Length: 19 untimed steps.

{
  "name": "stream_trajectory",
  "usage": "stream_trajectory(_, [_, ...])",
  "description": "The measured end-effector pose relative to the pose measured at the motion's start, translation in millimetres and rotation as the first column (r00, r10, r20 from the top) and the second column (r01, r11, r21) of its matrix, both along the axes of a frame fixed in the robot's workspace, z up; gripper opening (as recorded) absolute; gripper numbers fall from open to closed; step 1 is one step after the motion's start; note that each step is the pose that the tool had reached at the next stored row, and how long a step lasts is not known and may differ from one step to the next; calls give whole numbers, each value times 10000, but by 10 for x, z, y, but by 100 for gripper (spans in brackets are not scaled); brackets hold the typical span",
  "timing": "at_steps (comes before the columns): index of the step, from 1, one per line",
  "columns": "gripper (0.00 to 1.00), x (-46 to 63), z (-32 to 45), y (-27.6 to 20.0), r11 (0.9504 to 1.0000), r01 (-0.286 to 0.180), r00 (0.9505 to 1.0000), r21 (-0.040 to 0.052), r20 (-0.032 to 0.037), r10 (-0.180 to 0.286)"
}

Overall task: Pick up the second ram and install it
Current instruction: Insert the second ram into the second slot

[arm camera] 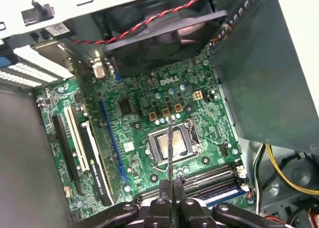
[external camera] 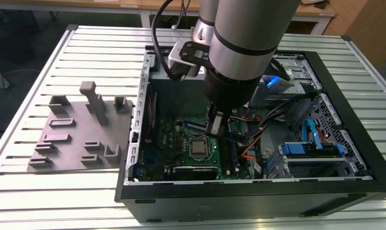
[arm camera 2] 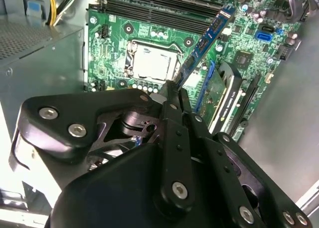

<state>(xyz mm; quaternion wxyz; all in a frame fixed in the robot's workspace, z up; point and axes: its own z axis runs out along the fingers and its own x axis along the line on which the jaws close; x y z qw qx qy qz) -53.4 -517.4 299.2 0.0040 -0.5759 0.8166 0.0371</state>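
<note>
Nearest in the exterior view is the black wall of the open computer case (external camera: 244, 201), which lies on a slatted metal table (external camera: 97, 52). Just inside it lies the green motherboard (external camera: 164, 139), with the silver processor socket (external camera: 199, 147) near its middle.

Above the board, just to the exterior view's right of the socket, the gripper (external camera: 215, 125) hangs from the thick grey arm (external camera: 244, 43). Its fingers are clenched on the second ram (arm camera 2: 207, 38). In the second wrist view the stick juts out tilted from between the fingertips, and its free end reaches towards the long black memory slots (arm camera 2: 149, 13). I cannot tell whether it touches them. In the first wrist view it shows edge-on as a thin line across the socket.

To the exterior view's left, apart from the case, a grey tray (external camera: 77, 139) with upright pegs sits on the table. At the far end of the board, the first wrist view shows a black fan (arm camera: 159, 43) with a twisted red-and-black wire.
</note>
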Motion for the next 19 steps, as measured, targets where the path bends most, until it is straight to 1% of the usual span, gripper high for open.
stream_trajectory(4, [13,0,0,0,9993,364,9993,0,0,-364])
stream_trajectory(9, [13,0,0,0,9968,796,9968,0,0,-796])
stream_trajectory(12, [13,0,-1,0,9918,1275,9918,0,0,-1275])
stream_trajectory(19, [13,0,-1,0,9835,1807,9835,0,0,-1807])
